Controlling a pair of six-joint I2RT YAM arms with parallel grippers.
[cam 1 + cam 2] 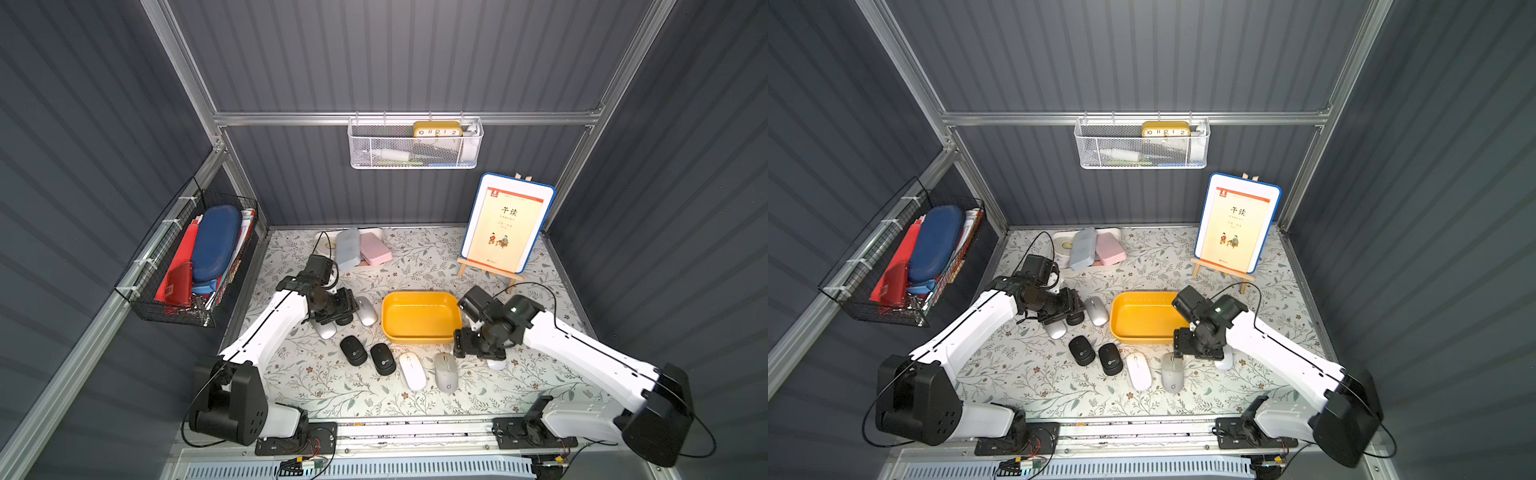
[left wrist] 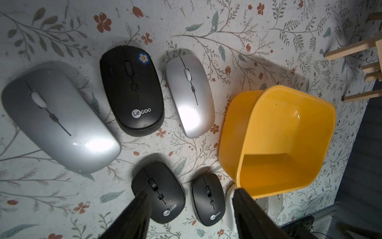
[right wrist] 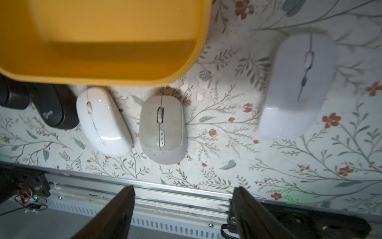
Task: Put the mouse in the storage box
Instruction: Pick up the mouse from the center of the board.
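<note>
The yellow storage box (image 1: 419, 337) sits mid-table and is empty. Every mouse lies on the floral mat (image 1: 540, 374) around it. The left gripper (image 2: 190, 192) hangs at the box's 9 o'clock, jaws parted and holding nothing, above a black Lecoo mouse with a flower sticker (image 2: 132, 91). The right gripper (image 3: 183, 187), also parted and empty, hovers near 4 o'clock over a white mouse (image 3: 297, 87). A pick seems to be lining up. Set the fingers across one mouse's narrow sides, drop below its curved top, and stay clear of neighbouring mice and the box rim.
</note>
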